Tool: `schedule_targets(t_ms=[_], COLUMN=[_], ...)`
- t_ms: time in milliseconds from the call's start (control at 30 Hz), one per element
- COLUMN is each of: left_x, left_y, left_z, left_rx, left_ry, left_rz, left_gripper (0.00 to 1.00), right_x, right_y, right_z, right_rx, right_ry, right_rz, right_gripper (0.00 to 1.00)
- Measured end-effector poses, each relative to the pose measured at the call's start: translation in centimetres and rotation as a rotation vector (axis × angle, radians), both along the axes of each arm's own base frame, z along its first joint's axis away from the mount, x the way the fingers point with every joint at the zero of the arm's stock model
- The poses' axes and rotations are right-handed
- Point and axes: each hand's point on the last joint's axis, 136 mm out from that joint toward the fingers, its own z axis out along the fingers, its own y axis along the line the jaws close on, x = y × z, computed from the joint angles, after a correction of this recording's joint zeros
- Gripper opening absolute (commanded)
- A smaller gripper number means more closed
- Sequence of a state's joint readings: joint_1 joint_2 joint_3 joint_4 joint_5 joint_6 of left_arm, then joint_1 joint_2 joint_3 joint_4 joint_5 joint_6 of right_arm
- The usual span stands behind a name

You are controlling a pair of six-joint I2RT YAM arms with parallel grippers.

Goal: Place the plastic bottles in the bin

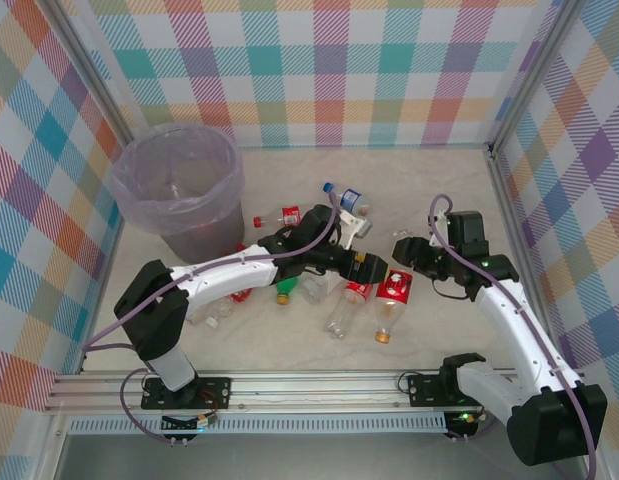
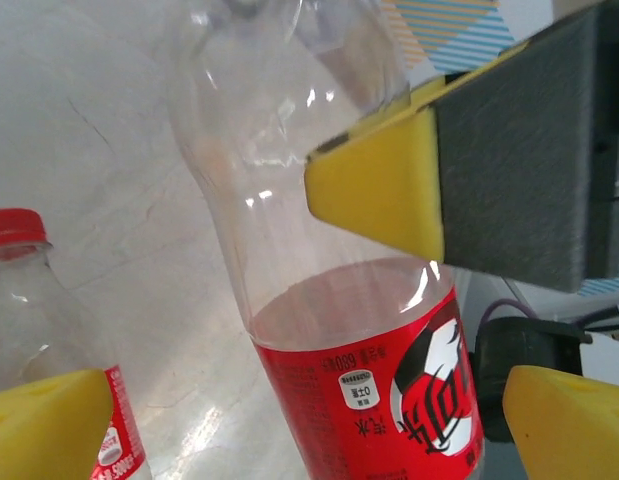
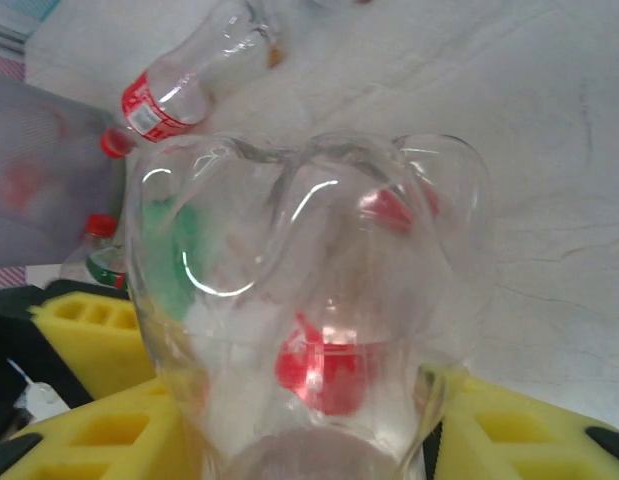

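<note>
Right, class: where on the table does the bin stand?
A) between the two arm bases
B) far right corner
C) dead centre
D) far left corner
D: the top view shows the bin tucked into the far left corner.

Cannot count the small clear plastic bottles [image 1: 217, 310] half hidden under the white arm [image 1: 229, 272] beside the round lilac-grey bin [image 1: 189, 225].

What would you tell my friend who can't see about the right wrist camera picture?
A clear plastic bottle, seen bottom-first and very close, is pinched between the yellow pads of the right gripper. Behind it, a red-labelled bottle lies on its side on the pale marbled table.
</note>
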State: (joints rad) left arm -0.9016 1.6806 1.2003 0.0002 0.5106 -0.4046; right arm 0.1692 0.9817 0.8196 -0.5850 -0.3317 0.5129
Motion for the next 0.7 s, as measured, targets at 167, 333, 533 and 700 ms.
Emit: schedule_targets(t_ms=[167, 333, 533, 700], left_x=[-1.2, -1.5, -1.6, -1.5], left_y=[-1.2, -2.0, -2.4, -2.4], left_z=[0.2, -2.1, -2.3, -2.2], left_rx=[-0.03, -0.004, -0.014, -0.016], left_ry=[0.012, 0.056, 0.073, 0.084], left_rz=[-0.041, -0.054, -0.059, -0.048], left_gripper=[1.0, 0.96, 0.79, 0.69], right_x=[0.9, 1.5, 1.8, 2.0], right_y=[1.1, 2.0, 2.4, 2.4], right_z=[1.4, 2.0, 2.1, 2.2], right_rx=[0.07, 0.108, 0.112, 0.111], right_ry=[-0.05, -0.069, -0.082, -0.088], right_rz=[0.022, 0.037, 0.047, 0.045], right_gripper=[0.52, 0.52, 0.52, 0.61])
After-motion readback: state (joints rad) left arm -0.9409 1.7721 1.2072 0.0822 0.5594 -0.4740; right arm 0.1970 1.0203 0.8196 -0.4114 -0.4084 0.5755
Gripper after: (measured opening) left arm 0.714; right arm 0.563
